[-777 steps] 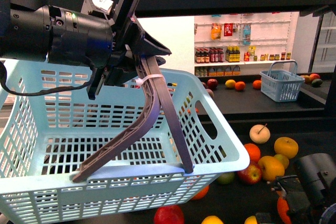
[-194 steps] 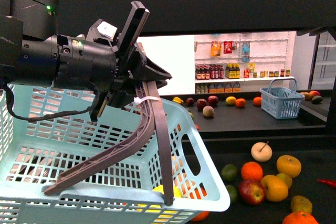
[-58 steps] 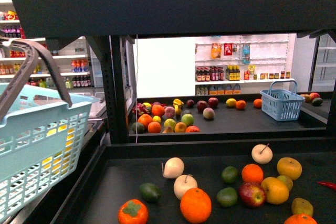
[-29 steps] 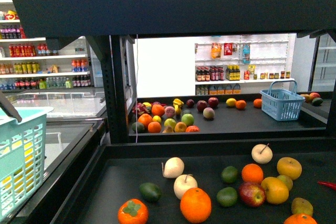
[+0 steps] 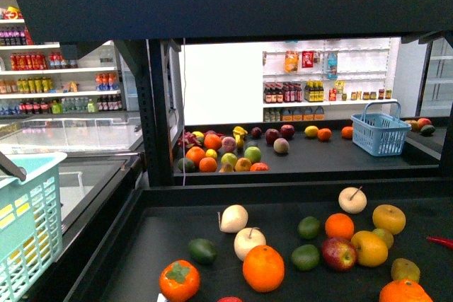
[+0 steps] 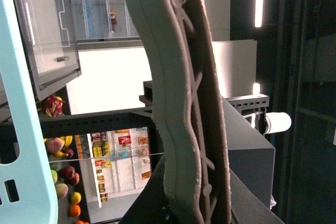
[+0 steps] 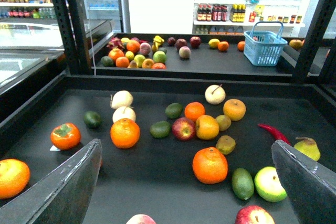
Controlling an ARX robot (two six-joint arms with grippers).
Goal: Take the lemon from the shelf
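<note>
Left side first: pale basket sits at the far left of the front view. In the left wrist view its grey handle fills the frame right against the cam. The left gripper's fingers are in shot and look clamped on the handle, and the basket hanging there suggests a hold.

The lemon is prob. the yellow showing thru the basket's slats, i.e. inside the basket. Only strips of it are visible, so that's a judgement, and its long axis can't be read.

Right of the basket, the shelf has a near tray of oranges, pale stemmed fruit, green ones and an apple. None of them reads as a clear bright-yellow oval.

The right gripper hangs over that tray, well right of the basket. Its fingers are spread wide w/ nothing between them.

Key relation: if the yellow is the lemon, it lies on the left arm's side, well apart from the right hand, w/ the basket wall between them. Pick looks done, approx. If it isn't, the right arm is the nearer one for any fruit right of the basket and is free to grab.
</note>
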